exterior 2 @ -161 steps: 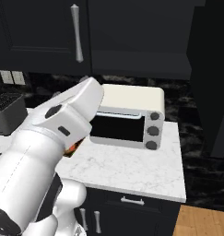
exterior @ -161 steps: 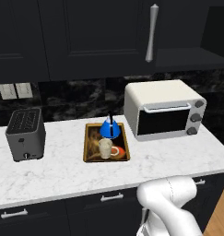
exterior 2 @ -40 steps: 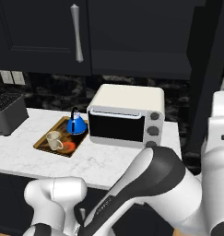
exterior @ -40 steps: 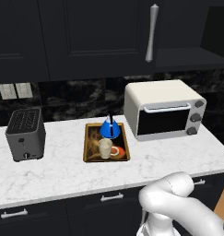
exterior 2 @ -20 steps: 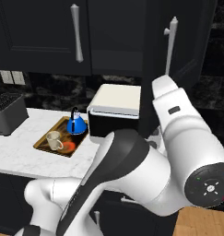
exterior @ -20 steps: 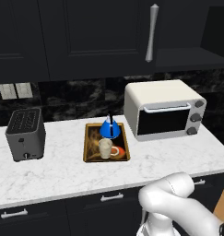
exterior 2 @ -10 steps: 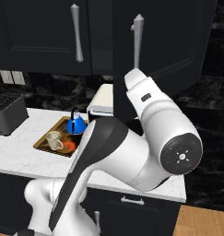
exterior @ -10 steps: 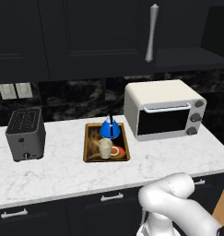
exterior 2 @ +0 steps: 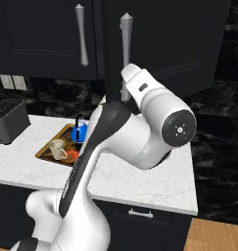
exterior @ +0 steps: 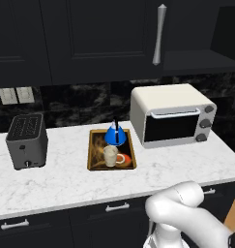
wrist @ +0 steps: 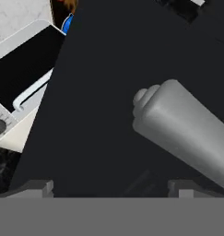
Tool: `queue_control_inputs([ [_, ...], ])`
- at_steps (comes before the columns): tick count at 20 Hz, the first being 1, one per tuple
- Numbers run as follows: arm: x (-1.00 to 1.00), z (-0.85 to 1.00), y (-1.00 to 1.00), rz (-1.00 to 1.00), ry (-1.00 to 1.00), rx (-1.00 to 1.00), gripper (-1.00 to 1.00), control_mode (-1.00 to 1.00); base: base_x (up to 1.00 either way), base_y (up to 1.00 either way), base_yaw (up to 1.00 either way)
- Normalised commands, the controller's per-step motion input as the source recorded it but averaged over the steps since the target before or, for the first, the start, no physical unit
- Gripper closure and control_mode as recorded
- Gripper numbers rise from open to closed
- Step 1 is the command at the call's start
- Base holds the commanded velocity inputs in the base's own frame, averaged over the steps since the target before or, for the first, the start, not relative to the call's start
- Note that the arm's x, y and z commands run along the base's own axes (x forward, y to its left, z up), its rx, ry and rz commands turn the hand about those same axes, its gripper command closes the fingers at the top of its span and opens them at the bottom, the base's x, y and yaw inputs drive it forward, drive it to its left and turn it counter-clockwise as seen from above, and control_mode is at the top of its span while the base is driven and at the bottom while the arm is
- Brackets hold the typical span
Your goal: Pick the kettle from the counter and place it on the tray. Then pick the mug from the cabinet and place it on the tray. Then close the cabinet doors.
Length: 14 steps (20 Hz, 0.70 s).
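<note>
Door-closing is what you are working on now: the kettle (exterior: 114, 135) and the mug (exterior: 110, 155) are both sitting on the tray (exterior: 94, 162), which is lying near the middle of the counter (exterior: 56, 181), between the toaster (exterior: 26, 140) and the toaster oven (exterior: 173, 116). You are looking at a nearly finished job, by my reading. In the right base view your arm (exterior 2: 154, 117) is reaching up to the cabinet door (exterior 2: 169, 39), which is swinging partway between open and shut, its bar handle (exterior 2: 125, 54) just above the wrist. In the hand view your gripper (wrist: 111, 185) is standing released, fingers spread wide with nothing between them, and that handle is looming very close in front of a flat black panel. Next, I judge, you are needing a steady push on the panel until it is sitting flush with the neighbouring door (exterior 2: 42, 34); watch that the fingers are not snagging the bar.
</note>
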Motion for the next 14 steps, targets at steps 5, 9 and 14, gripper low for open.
queue_control_inputs([
  [5, 0.73, -0.01, 0.34, 0.05, 0.00, -0.08, -1.00, -1.00, 0.00, 0.00, 0.00],
  [9, 0.75, -0.03, 0.45, 0.03, 0.00, -0.11, -1.00, -1.00, 0.00, 0.00, 0.00],
  [14, 0.80, -0.02, 0.49, 0.03, 0.04, -0.13, -1.00, -1.00, 0.00, 0.00, 0.00],
])
